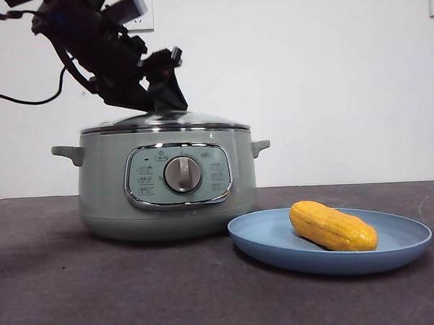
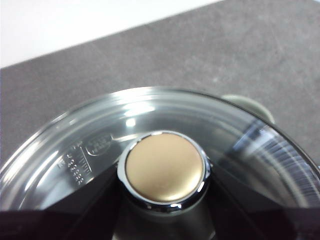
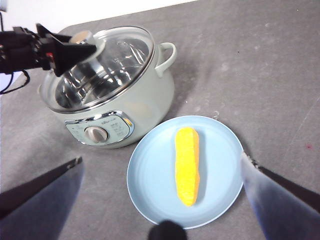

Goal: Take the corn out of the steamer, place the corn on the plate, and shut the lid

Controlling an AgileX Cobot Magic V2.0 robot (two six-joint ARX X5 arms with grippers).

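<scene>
Gripping the lid (image 1: 165,122) knob, left tool (image 3: 75,50) atop steamer (image 1: 168,200), right tool spread above corn (image 3: 187,165).

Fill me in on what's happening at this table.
The corn already lies on the blue plate, beside the green steamer. The left hand is at the knob of the glass lid, which sits on the steamer. The right hand hangs open above the plate, holding nothing. The left hand grips the knob.
</scene>
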